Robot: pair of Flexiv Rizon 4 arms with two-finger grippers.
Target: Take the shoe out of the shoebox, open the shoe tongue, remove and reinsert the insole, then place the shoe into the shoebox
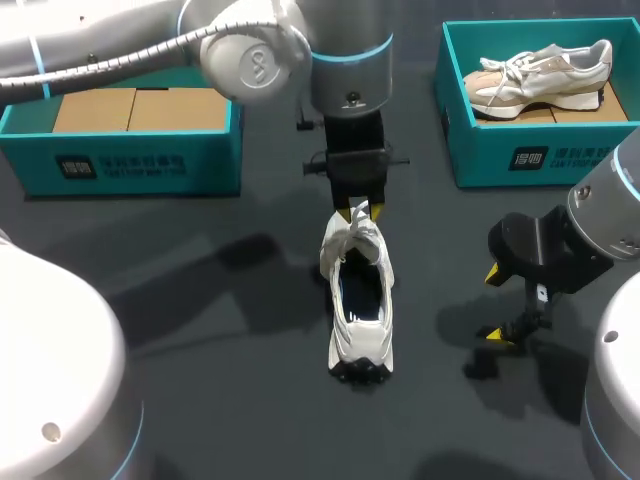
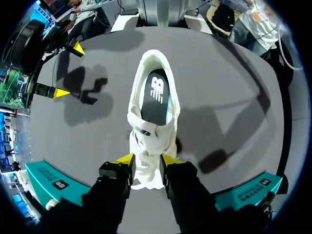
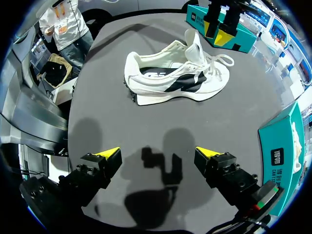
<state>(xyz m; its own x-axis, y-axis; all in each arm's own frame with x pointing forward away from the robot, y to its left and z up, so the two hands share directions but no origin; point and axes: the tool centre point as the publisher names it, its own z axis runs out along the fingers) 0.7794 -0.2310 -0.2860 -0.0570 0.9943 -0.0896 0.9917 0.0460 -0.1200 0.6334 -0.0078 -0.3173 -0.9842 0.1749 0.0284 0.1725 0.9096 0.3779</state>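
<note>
Pinching shoe tongue point(image 2: 146, 171) in left gripper point(image 2: 146, 159).

White shoe point(image 3: 175, 80) well ahead of the wide-spread right claw point(image 3: 157, 153)

A: What is the shoe point(image 1: 360, 310) showing?
B: Matt white cloth and mesh, with a smooth dark insole point(image 2: 156, 100) lying inside

A: And around it?
B: The table point(image 1: 220, 400) is looking matt dark grey, the shoebox point(image 1: 500, 130) is showing teal card, and the left arm point(image 1: 250, 50) casing is gleaming glossy and pale

Left end effector point(image 2: 145, 160) is pinched on the shoe tongue point(image 2: 145, 173); right end effector point(image 3: 157, 153) hangs spread wide.
</note>
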